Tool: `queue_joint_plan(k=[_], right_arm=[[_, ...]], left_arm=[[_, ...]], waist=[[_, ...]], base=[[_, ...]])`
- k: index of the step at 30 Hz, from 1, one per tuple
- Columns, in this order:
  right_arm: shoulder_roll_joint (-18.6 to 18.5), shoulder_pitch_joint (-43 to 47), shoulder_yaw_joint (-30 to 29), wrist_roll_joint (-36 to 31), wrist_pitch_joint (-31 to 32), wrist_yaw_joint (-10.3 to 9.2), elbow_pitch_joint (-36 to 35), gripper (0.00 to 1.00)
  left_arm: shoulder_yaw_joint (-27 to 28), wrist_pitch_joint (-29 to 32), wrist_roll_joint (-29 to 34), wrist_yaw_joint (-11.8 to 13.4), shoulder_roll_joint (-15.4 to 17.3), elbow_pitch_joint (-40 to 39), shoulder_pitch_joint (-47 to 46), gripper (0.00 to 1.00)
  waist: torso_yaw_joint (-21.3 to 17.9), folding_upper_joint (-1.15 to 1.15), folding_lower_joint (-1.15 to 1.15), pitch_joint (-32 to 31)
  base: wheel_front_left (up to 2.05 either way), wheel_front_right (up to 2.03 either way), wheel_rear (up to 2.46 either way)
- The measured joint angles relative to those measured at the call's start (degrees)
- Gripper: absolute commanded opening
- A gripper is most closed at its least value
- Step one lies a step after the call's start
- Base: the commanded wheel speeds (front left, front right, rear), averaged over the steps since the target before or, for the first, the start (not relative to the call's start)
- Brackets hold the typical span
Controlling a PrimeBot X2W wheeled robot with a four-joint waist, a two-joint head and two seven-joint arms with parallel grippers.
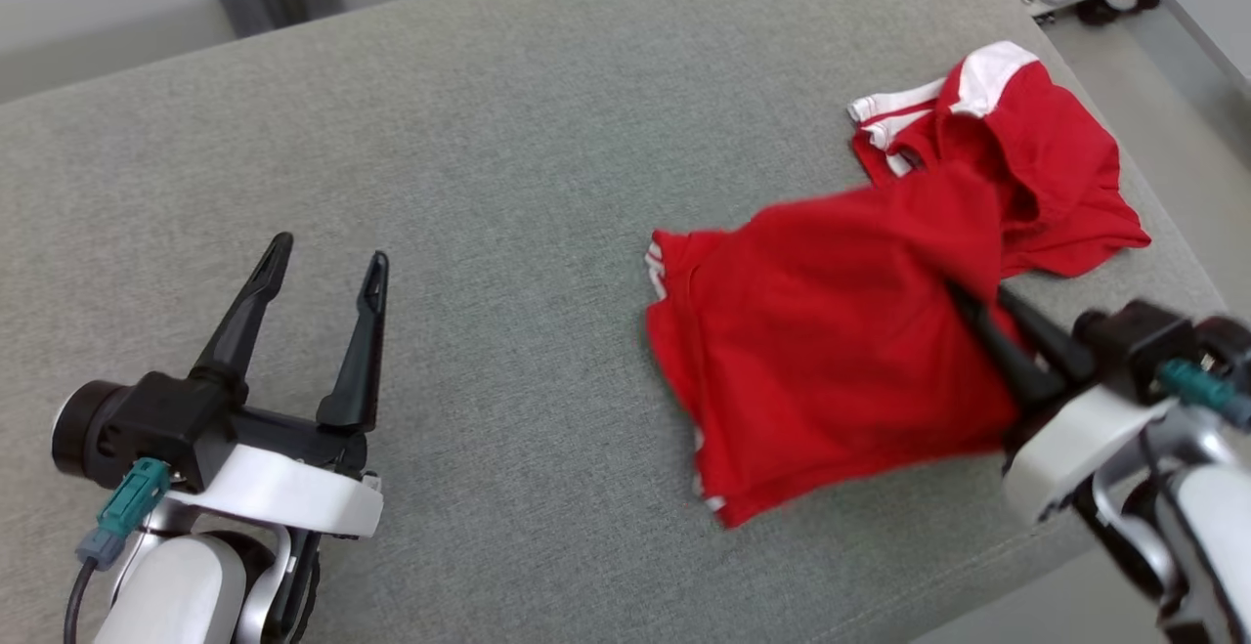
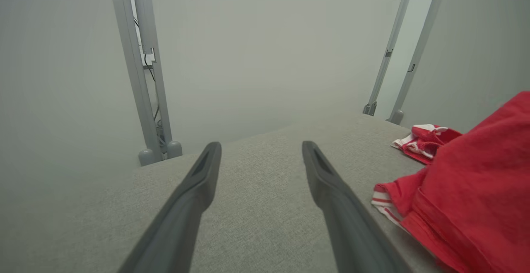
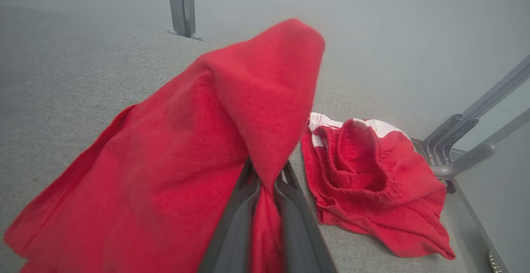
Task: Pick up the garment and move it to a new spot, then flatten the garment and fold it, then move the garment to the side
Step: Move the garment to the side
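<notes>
Right claw [image 1: 980, 297] clenches the red garment [image 1: 831, 351]; left claw [image 1: 329, 251] gapes over the grey cloth-covered surface [image 1: 489, 136].

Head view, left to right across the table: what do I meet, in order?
Left gripper, open and empty → red garment, partly lifted → right gripper, shut on the garment's cloth.

The grey fabric-covered table [image 1: 469, 165] carries red shorts [image 1: 1046, 150] with white trim, crumpled by its far right corner, and a red garment [image 1: 831, 351] partly resting near its right edge.
</notes>
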Motion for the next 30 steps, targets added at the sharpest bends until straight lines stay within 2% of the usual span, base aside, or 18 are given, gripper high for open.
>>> queue_joint_plan(k=[5, 10, 16, 19, 20, 21, 22, 24, 30], right_arm=[[-1.85, -8.42, -0.21, 1.57, -2.33, 0.0, 3.57, 0.0], [-4.87, -17.25, -1.97, 3.36, -5.83, 0.0, 11.16, 0.0], [-8.01, -24.16, -1.8, 3.66, -8.99, 0.0, 20.85, 0.0], [-8.44, -26.06, -1.42, 3.63, -10.2, 0.0, 23.16, 0.0], [-8.46, -27.58, -1.16, 3.19, -11.21, 0.0, 25.41, 0.73], [-8.46, -27.58, -1.16, 3.19, -11.21, 0.0, 25.41, 0.73], [-8.42, -28.16, -1.13, 3.07, -11.85, 0.0, 26.3, 1.0], [-8.06, -29.56, -1.65, 2.42, -12.63, 0.0, 29.48, 1.0], [-7.04, -29.99, -3.61, 1.13, -14.69, 0.0, 32.06, 1.0]], left_arm=[[-0.51, 0.81, 0.35, -0.42, 0.68, -0.69, -1.23, 1.0], [-1.54, 1.33, 0.82, -0.94, 0.93, -0.87, -3.02, 1.0], [-2.56, 1.48, 1.33, -1.3, 0.86, -1.0, -4.83, 1.0], [-2.66, 1.48, 1.36, -1.45, 0.91, -0.93, -5.38, 1.0], [-2.68, 1.45, 1.36, -1.46, 0.96, -0.86, -5.67, 1.0], [-2.68, 1.45, 1.36, -1.46, 0.96, -0.86, -5.67, 1.0], [-2.7, 1.42, 1.36, -1.46, 1.0, -0.77, -5.68, 1.0], [-2.78, 1.22, 1.37, -1.46, 1.0, -0.64, -6.31, 1.0], [-2.63, 0.89, 1.35, -1.43, 1.11, -0.35, -6.73, 1.0]], waist=[[-0.6, 0.0, 0.0, 2.07], [-0.8, 0.0, 0.0, 4.48], [0.04, 0.0, 0.0, 6.93], [0.29, 0.0, 0.0, 7.8], [0.46, 0.0, 0.0, 8.59], [0.46, 0.0, 0.0, 8.59], [0.53, 0.0, 0.0, 8.94], [0.62, 0.0, 0.0, 9.79], [0.52, 0.0, 0.0, 10.39]], base=[[0.0, 0.0, 0.0], [0.0, 0.0, 0.0], [0.0, 0.0, 0.0], [0.0, 0.0, 0.0], [0.0, 0.0, 0.0], [0.0, 0.0, 0.0], [0.0, 0.0, 0.0], [0.0, 0.0, 0.0], [0.0, 0.0, 0.0]])
